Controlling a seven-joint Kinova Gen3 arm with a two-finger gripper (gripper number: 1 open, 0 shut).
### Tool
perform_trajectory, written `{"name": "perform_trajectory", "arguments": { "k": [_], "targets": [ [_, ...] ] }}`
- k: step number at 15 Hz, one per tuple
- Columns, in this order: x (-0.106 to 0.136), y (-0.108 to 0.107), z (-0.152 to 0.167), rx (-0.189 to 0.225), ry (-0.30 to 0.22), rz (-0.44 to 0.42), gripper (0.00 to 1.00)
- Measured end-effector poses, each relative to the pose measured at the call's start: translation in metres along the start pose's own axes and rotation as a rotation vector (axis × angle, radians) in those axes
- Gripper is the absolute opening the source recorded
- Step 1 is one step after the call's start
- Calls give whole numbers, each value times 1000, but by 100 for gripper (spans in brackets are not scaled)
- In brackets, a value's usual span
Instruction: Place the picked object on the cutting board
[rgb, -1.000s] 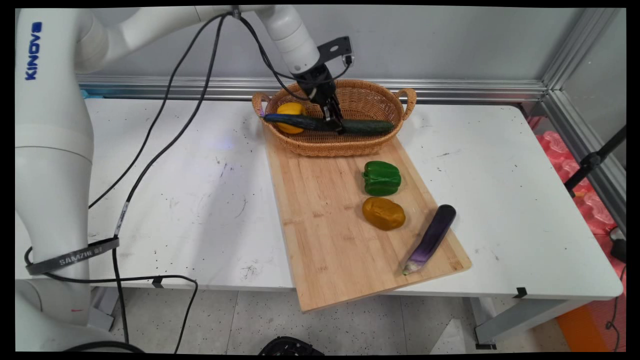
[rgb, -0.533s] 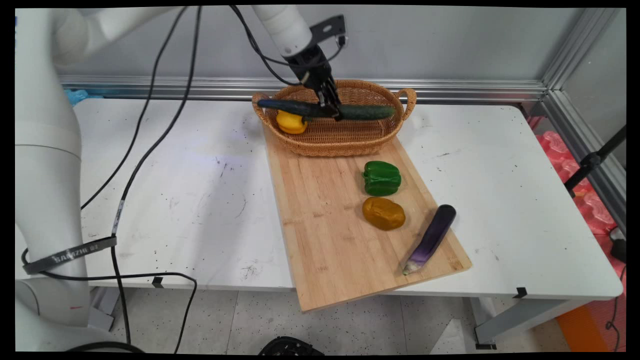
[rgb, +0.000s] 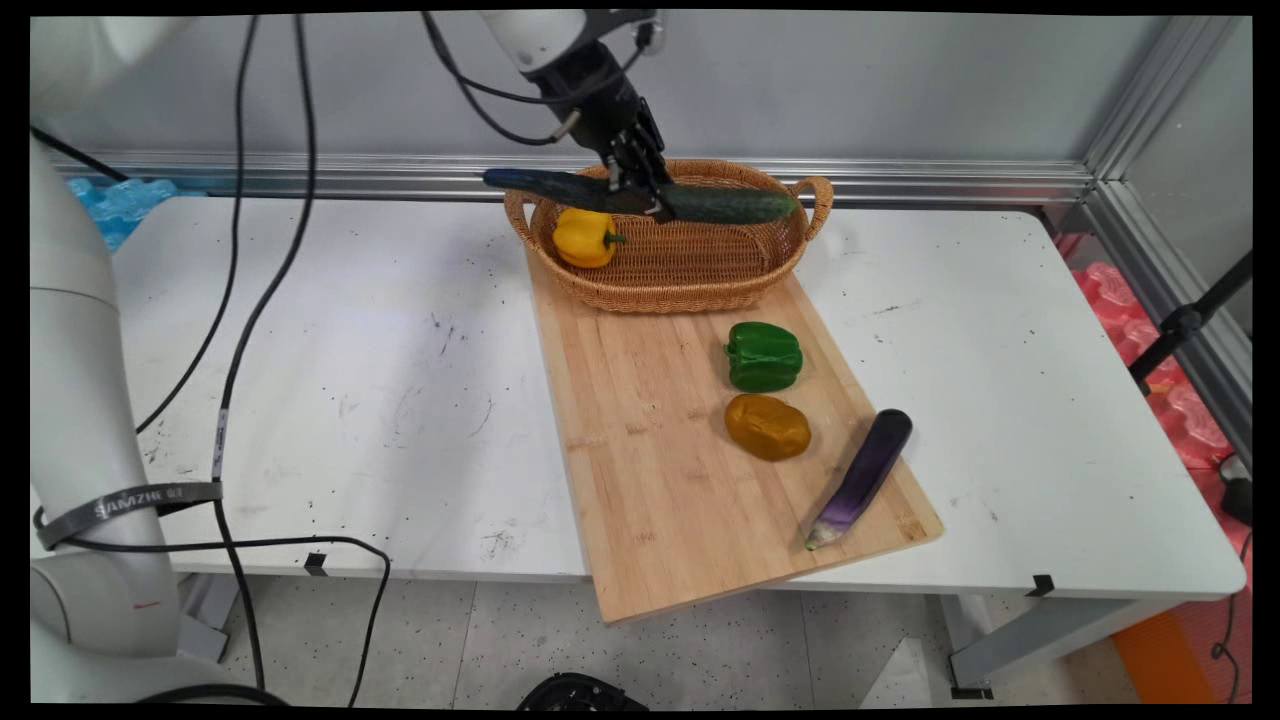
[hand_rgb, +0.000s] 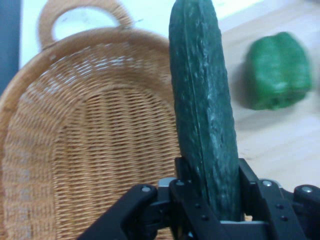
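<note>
One long, dark green cucumber (rgb: 690, 203) hangs in the air above a wicker basket (rgb: 690, 285), clamped near its middle between the black gripper (rgb: 640, 195) of a white robot arm. It lies almost level, with one end reaching past the basket's left rim and the other over the right handle. In the hand view the cucumber (hand_rgb: 205, 115) rises from between the two fingers (hand_rgb: 186, 172), its skin bumpy and ridged, with the woven basket (hand_rgb: 90, 150) below it.

A yellow pepper (rgb: 583, 237) sits inside the basket at its left end; the rest of the basket floor is bare weave. The oval basket, with a loop handle at each end, stands on the far end of a pale wooden board (rgb: 650, 480) that runs toward the table's near edge and overhangs it.

On the board, a glossy green pepper (rgb: 763, 356) lies just in front of the basket, a smooth brownish potato (rgb: 767, 426) lies near it, and a slim purple eggplant (rgb: 862, 476) lies slantwise along the board's right edge. The board's left half is open wood.

Wide stretches of the scuffed white table (rgb: 380, 380) lie open on both sides of the board. Black cables (rgb: 235, 330) hang from the arm over the table's left side.
</note>
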Motion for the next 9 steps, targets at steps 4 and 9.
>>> {"name": "perform_trajectory", "arguments": {
  "k": [4, 9],
  "targets": [
    [-1, 27, -20, -42, 24, 82, 0],
    [-4, 67, -34, -116, 66, 188, 0]
  ]
}}
